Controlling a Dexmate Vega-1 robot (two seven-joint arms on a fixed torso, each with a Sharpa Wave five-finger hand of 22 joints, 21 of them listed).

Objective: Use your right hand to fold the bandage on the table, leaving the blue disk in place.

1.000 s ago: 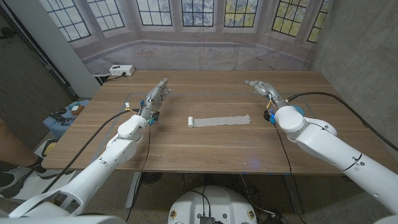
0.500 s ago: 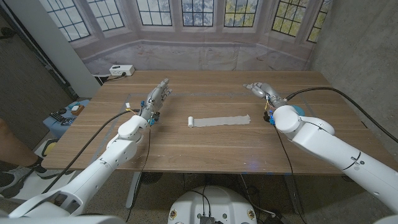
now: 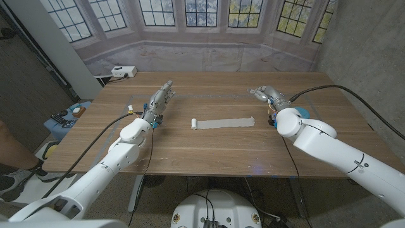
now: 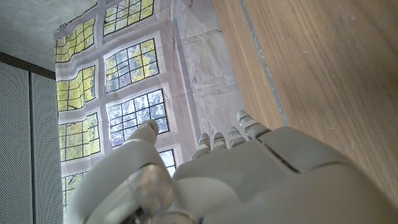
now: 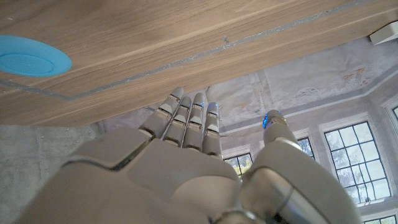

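— Where is the bandage?
— The long white fabric bandage (image 3: 223,123) lies unrolled mid-surface, one end rolled up.
— And the hands?
— The right hand (image 3: 266,94) is near the far edge, fingers (image 5: 189,121) extended together, holding nothing. The left hand (image 3: 161,97) likewise.
— The disk?
— The flat blue round disk (image 5: 30,55) sits towards the surface's right edge.
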